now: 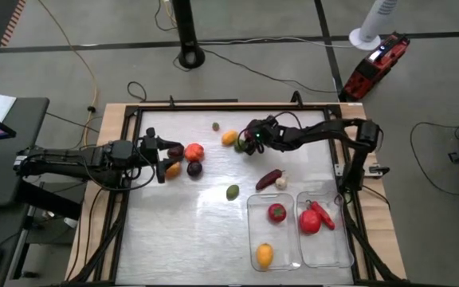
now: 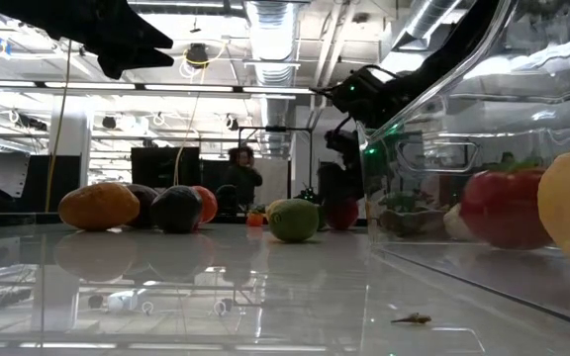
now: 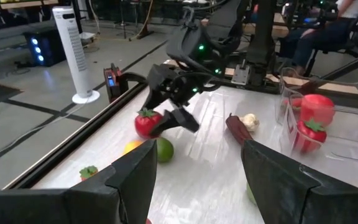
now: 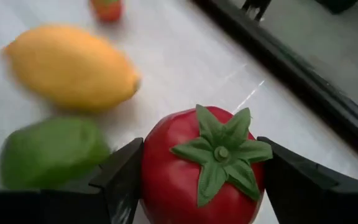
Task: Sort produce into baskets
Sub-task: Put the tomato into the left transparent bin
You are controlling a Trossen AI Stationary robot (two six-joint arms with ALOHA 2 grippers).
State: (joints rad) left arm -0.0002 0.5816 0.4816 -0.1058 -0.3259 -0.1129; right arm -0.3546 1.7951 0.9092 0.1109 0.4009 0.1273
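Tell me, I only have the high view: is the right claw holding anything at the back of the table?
Observer: Yes. The right wrist view shows the right claw closed on a red tomato with a green leafy top.
Operator: What are the blobs beside it?
Observer: A yellow lemon and a green lime, both lying on the table.
Operator: And the left claw?
Observer: The left claw is open in its own wrist view, with nothing between its fingers.
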